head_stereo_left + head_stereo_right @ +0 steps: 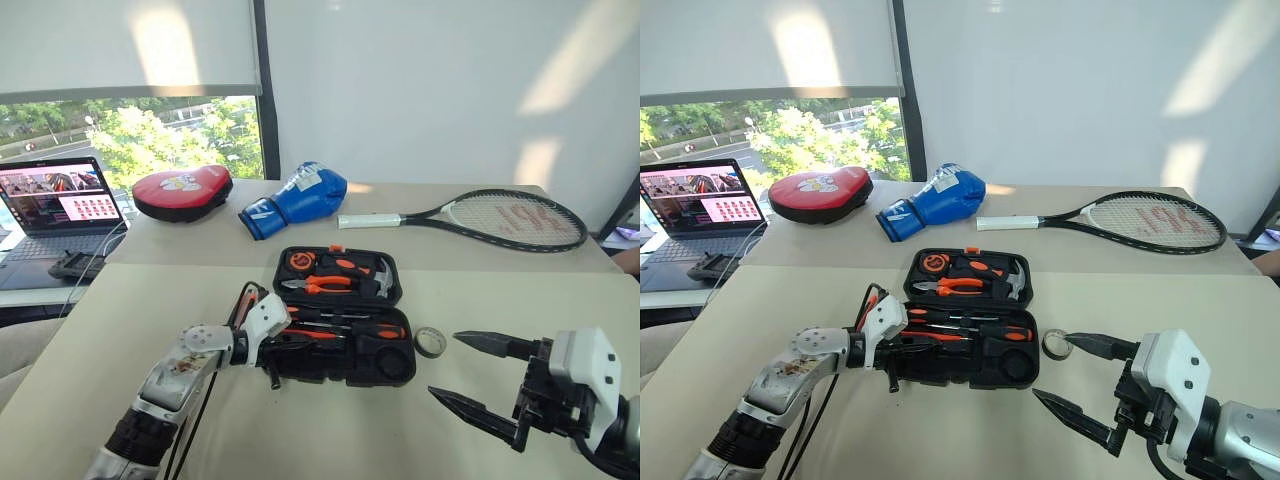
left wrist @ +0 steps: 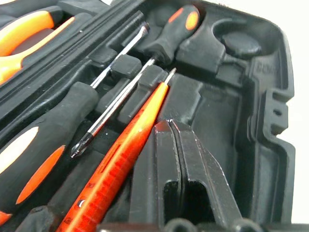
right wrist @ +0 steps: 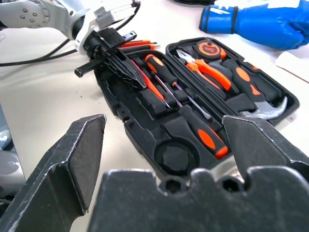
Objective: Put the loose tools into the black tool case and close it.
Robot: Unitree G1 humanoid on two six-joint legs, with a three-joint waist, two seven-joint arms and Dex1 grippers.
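The black tool case (image 1: 342, 379) lies open at mid-table. Its near half holds two orange-and-black screwdrivers (image 3: 204, 136) (image 3: 155, 64) and the slim orange tester (image 2: 120, 164). My left gripper (image 2: 169, 126) is shut with nothing between its fingers. It reaches into the left end of that half, right beside the tester. An orange-black thing (image 3: 139, 45), perhaps the utility knife, lies behind that wrist, partly hidden. The small grey tape roll (image 1: 430, 341) sits on the table just right of the case. My right gripper (image 1: 443, 365) hangs open beside the roll, apart from it.
The case's far half holds a tape measure (image 1: 301, 261), pliers (image 1: 325, 284) and a hammer (image 1: 383, 277). Behind lie a blue boxing glove (image 1: 300, 197), a red pad (image 1: 182, 190) and a tennis racket (image 1: 505, 218). A laptop (image 1: 60, 205) stands at far left.
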